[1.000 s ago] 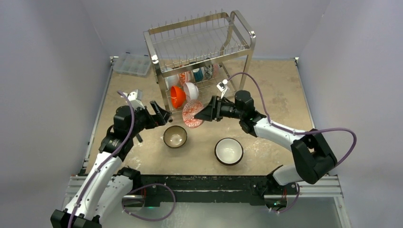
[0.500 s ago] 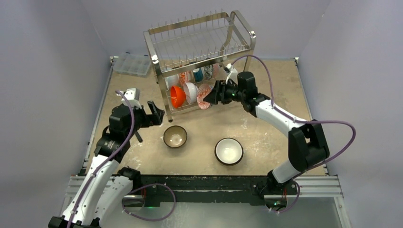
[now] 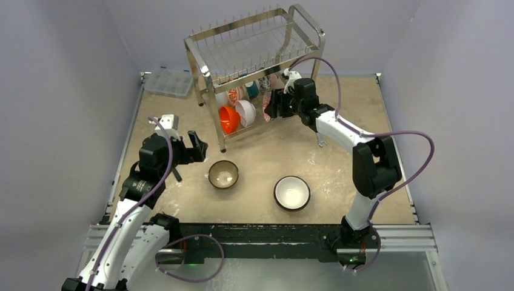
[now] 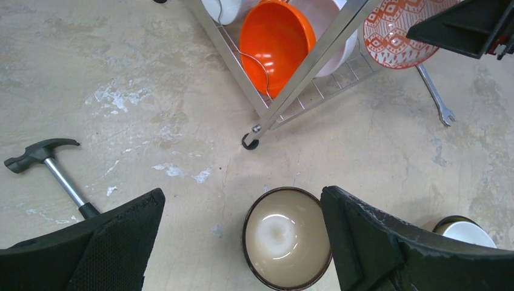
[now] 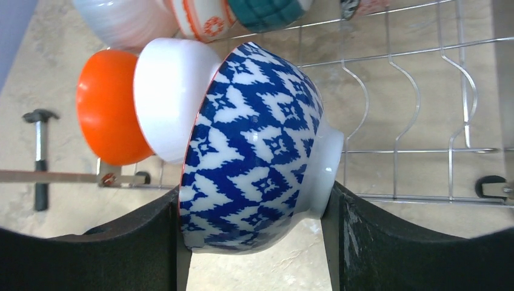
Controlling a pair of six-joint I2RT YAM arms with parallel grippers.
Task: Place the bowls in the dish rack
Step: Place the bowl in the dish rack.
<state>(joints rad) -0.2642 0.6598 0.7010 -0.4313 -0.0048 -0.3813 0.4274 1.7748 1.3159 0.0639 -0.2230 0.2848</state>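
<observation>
The dish rack (image 3: pixel 206 79) stands at the back of the table. Its lower tier holds an orange bowl (image 3: pixel 228 119), a white bowl (image 3: pixel 245 112) and other bowls behind them. My right gripper (image 3: pixel 274 104) is shut on a patterned bowl (image 5: pixel 254 145), blue-and-white outside and red-and-white inside (image 4: pixel 397 33), held on edge in the lower tier beside the white bowl (image 5: pixel 166 97). My left gripper (image 4: pixel 242 194) hangs open above the table, behind and left of a brown bowl with a tan inside (image 4: pixel 288 237). A bowl that is white inside and dark outside (image 3: pixel 292 193) sits to the right.
A hammer (image 4: pixel 51 167) lies on the table left of the brown bowl. A wrench (image 4: pixel 436 100) lies by the rack's right front. A clear plastic compartment box (image 3: pixel 170 82) sits at the back left corner.
My right arm has carried the patterned bowl from in front of the rack into its lower tier. The rack has shifted a little. My left gripper has drawn back slightly, still open.
</observation>
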